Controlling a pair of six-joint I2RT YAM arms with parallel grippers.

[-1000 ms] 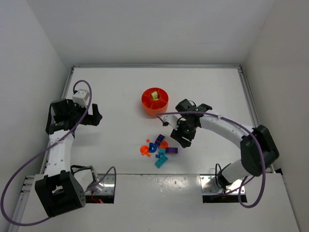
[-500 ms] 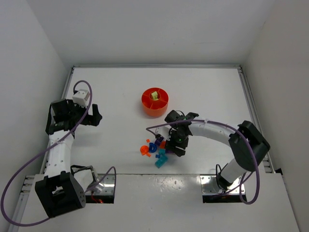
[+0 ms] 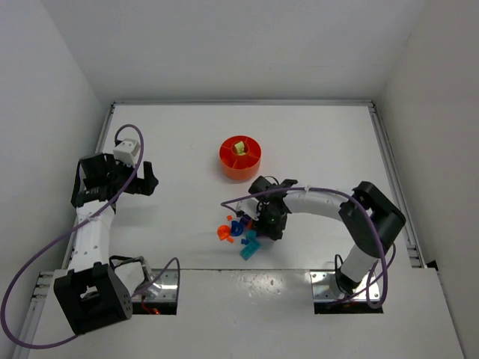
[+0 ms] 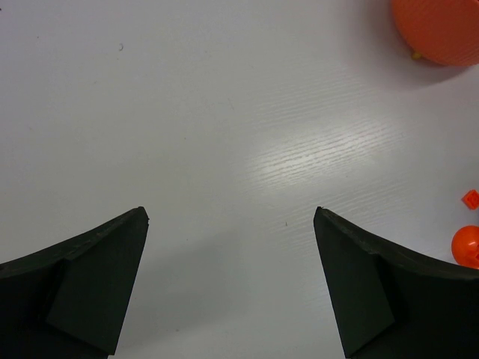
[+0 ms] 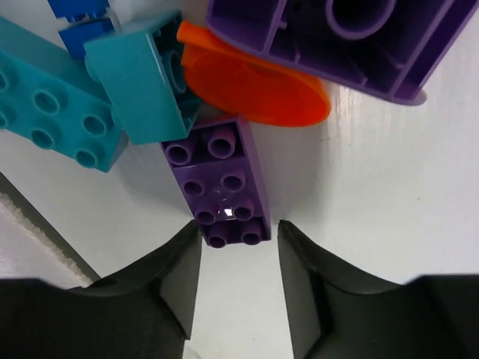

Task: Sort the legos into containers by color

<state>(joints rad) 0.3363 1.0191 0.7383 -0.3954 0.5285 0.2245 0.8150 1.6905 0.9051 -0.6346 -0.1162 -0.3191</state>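
Right gripper (image 5: 239, 233) lowered over the loose legos (image 3: 243, 232), jaws part-open, one finger on each side of the near end of a purple eight-stud brick (image 5: 218, 183) that lies studs-up on the table (image 5: 374, 187). A thin strip of table shows between the brick and one finger, so the brick is flanked, not clamped. At the brick's far end are a small cyan brick (image 5: 142, 82) and a flat orange disc (image 5: 254, 86); beyond them lie a longer cyan brick (image 5: 45, 112), a blue piece (image 5: 78, 19) and a large purple brick (image 5: 352, 37) turned hollow side up. This cluster sits near the orange dish (image 3: 228, 168), on its arm-base side. One pale yellow-green piece (image 3: 238, 147) lies in a compartment of the dish. Left gripper (image 4: 230, 217), jaws wide and holding nothing, hangs above the table well to the left of the dish.
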